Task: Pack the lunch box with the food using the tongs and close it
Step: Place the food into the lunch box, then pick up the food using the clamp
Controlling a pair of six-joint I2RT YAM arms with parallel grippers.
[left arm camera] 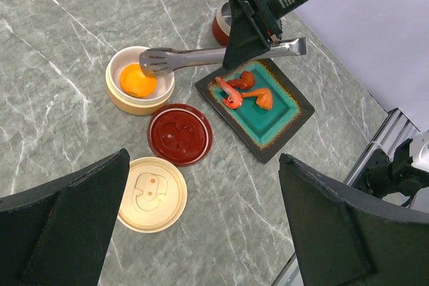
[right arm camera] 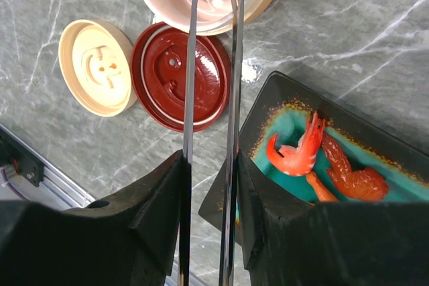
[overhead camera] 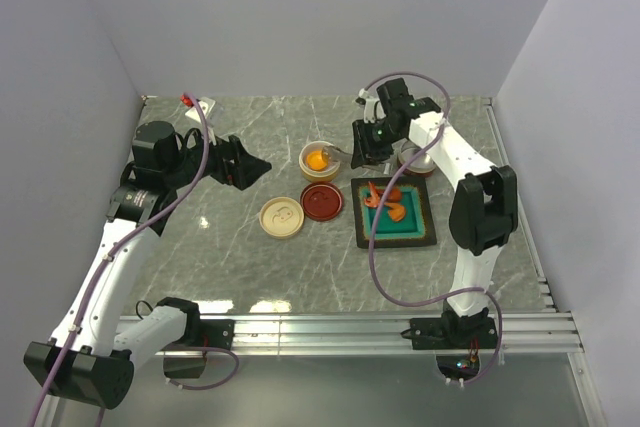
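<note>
Currently right hand clamps tongs, tips cropped in its view; left wrist view shows them over bowl holding orange piece. Left hand fully open, empty.

Bright, even overhead light; soft short shadows; white glare patches on table; left fingers dark, blurred in wrist view.

My silver tongs gleam over the grey, white-veined marble table; teal tray, dark-rimmed; red-orange shrimp; orange disc in cream bowl.
</note>
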